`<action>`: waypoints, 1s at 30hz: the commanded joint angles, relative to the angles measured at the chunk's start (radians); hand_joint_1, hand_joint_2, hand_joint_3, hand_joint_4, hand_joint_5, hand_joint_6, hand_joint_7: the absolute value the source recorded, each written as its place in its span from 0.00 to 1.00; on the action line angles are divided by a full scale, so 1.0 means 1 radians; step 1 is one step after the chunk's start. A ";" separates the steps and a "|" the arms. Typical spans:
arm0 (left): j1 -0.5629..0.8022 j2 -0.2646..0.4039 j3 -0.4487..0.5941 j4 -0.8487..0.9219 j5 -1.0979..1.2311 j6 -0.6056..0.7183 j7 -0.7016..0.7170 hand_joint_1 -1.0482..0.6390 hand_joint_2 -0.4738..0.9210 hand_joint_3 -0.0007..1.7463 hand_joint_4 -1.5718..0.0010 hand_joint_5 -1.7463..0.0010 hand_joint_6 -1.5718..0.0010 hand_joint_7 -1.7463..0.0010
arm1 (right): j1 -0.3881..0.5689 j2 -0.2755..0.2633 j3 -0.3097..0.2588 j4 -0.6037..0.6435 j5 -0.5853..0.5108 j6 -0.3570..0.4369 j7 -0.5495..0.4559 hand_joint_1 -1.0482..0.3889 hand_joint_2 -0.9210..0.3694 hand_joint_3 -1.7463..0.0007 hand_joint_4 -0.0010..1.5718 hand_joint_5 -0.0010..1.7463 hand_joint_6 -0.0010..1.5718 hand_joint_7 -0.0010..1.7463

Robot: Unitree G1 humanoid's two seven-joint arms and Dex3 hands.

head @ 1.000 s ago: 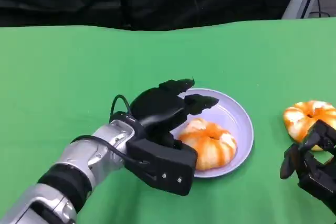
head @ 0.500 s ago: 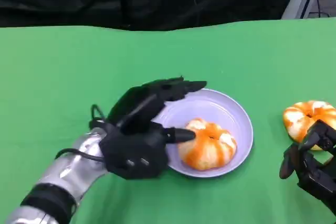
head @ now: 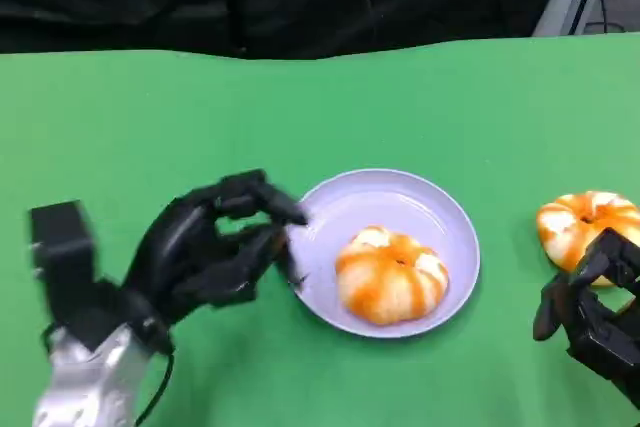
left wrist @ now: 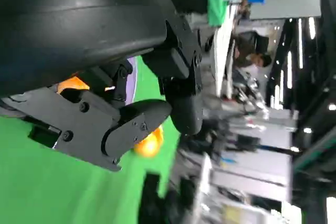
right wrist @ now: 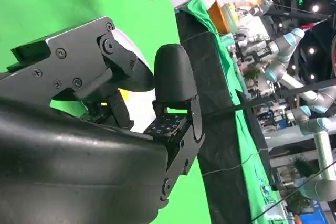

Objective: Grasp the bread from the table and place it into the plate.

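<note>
Left hand: the black many-fingered left hand (head: pixel 215 247) hangs over the green table cloth (head: pixel 120 137), fingers loosely curled and apart, holding nothing.
Left fingertips: the fingertips (head: pixel 285 209) lie just beside the near-left rim of the round pale lilac plate (head: pixel 400 202); whether they touch the rim cannot be told.
Bread in plate: an orange-and-white striped, pumpkin-shaped bread roll (head: pixel 390 274) sits inside the plate, toward its front, just beyond the left fingertips and apart from them.
Left wrist view: the left hand's fingers (left wrist: pixel 142 124) are only slightly apart, with slivers of the orange roll (left wrist: pixel 73 84) and the lilac plate (left wrist: pixel 131 80) showing between them.
Right hand: the black right hand (head: pixel 590 317) rests low at the table's front right, fingers bent and gripping nothing.
Second bread: another orange-and-white striped bread roll (head: pixel 580 222) lies on the cloth right at the tips of the right fingers (head: pixel 600 259), partly hidden behind them; contact cannot be judged.
Right wrist view: the right hand's fingertips nearly meet over green cloth.
</note>
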State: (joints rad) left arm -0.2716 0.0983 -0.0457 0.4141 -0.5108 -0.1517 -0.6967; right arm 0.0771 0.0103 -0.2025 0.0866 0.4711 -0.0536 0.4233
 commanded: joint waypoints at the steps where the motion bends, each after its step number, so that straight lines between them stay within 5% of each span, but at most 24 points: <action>1: 0.086 0.068 0.061 -0.074 -0.071 0.136 -0.103 0.53 0.76 0.64 0.39 0.00 0.47 0.00 | 0.001 -0.013 -0.010 -0.010 0.006 0.003 -0.005 0.66 0.21 0.41 0.51 1.00 0.45 0.90; 6: 0.123 0.132 0.120 -0.055 -0.133 0.303 -0.225 0.53 0.71 0.71 0.40 0.00 0.47 0.00 | -0.003 -0.020 -0.013 -0.001 0.008 0.003 0.002 0.67 0.20 0.41 0.50 1.00 0.44 0.90; 9: 0.134 0.148 0.154 -0.005 -0.153 0.371 -0.286 0.53 0.73 0.65 0.43 0.00 0.49 0.00 | -0.003 -0.024 -0.017 0.000 0.010 0.006 0.002 0.67 0.21 0.41 0.50 1.00 0.44 0.90; 20: 0.096 0.153 0.200 0.099 -0.081 0.346 -0.319 0.53 0.76 0.62 0.46 0.00 0.51 0.00 | 0.004 -0.011 -0.012 -0.015 0.011 0.019 -0.006 0.66 0.22 0.41 0.50 1.00 0.46 0.89; 27: 0.072 0.147 0.213 0.141 -0.055 0.327 -0.343 0.53 0.71 0.68 0.46 0.00 0.51 0.00 | 0.001 -0.007 -0.007 -0.009 0.005 0.013 -0.005 0.66 0.22 0.40 0.51 1.00 0.45 0.89; 30: 0.069 0.144 0.211 0.146 -0.052 0.332 -0.346 0.52 0.75 0.59 0.46 0.00 0.50 0.00 | 0.001 -0.008 -0.009 -0.006 0.005 0.008 -0.004 0.67 0.22 0.40 0.51 1.00 0.46 0.89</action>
State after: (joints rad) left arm -0.1933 0.2306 0.1556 0.5516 -0.5776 0.1868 -1.0286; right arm 0.0776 0.0076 -0.2042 0.0870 0.4727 -0.0382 0.4238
